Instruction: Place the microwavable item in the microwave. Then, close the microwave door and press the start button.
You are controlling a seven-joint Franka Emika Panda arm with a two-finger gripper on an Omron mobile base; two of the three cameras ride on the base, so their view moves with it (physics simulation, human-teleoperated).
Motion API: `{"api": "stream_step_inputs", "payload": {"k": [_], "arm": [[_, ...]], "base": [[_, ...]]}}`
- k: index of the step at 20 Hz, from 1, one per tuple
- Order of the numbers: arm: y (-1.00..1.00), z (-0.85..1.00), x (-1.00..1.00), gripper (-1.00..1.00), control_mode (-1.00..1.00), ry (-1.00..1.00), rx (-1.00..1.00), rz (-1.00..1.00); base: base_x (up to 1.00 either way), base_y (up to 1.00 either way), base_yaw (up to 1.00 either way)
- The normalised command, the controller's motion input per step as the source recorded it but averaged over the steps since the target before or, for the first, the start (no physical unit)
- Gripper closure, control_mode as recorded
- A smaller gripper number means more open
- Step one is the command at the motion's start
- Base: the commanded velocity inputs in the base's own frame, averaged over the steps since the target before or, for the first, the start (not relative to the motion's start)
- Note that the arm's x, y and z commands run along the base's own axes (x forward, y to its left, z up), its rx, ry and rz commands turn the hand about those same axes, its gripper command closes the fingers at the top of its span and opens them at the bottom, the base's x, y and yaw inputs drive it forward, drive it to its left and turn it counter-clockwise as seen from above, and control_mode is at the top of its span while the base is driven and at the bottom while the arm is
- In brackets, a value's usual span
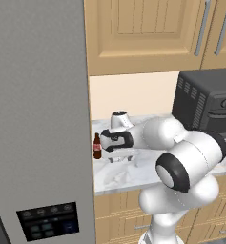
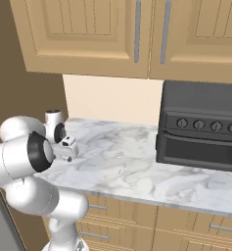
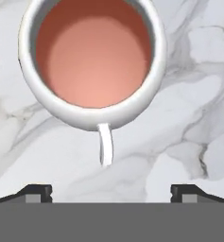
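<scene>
Two dark fingertips are seen at the bottom corners of the hand view, spread wide apart with nothing between them: the tool is open and holds nothing. Just beyond the tips, a white cup with reddish-pink contents is seen from above, standing on the marble table; its thin handle is turned toward the tool and lies between the lines of the two fingers, not touched by either. A dark rounded shape is cut off at the left edge of that view, beside the cup.

From the left base view, the white arm is seen bent low over the table, with the hand reaching toward the left end, close to a small brown bottle with a red label. A black toaster oven stands on the table to the right, well apart from the hand. A tall grey panel with a dark keypad low down borders the table on the left. Wooden cabinets hang above, and drawers are seen below the table.
</scene>
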Motion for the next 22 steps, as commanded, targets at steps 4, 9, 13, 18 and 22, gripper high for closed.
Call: {"api": "stream_step_inputs", "payload": {"k": [4, 9, 13, 18, 22], "arm": [[0.0, -0.22, 0.26, -1.0, -1.0, 0.02, 0.0, 0.0], [-0.02, -0.1, 0.18, -1.0, -1.0, 0.0, 0.0, 0.0], [0.0, -0.09, 0.2, -1.0, -1.0, 0.0, 0.0, 0.0], [0.0, -0.09, 0.01, 1.0, -1.0, 0.0, 0.0, 0.0], [-0.02, -0.06, 0.0, 1.0, -1.0, 0.0, 0.0, 0.0]], "base": [[0.0, 0.0, 0.0], [0.0, 0.0, 0.0], [0.0, 0.0, 0.0], [0.0, 0.0, 0.0], [0.0, 0.0, 0.0]]}}
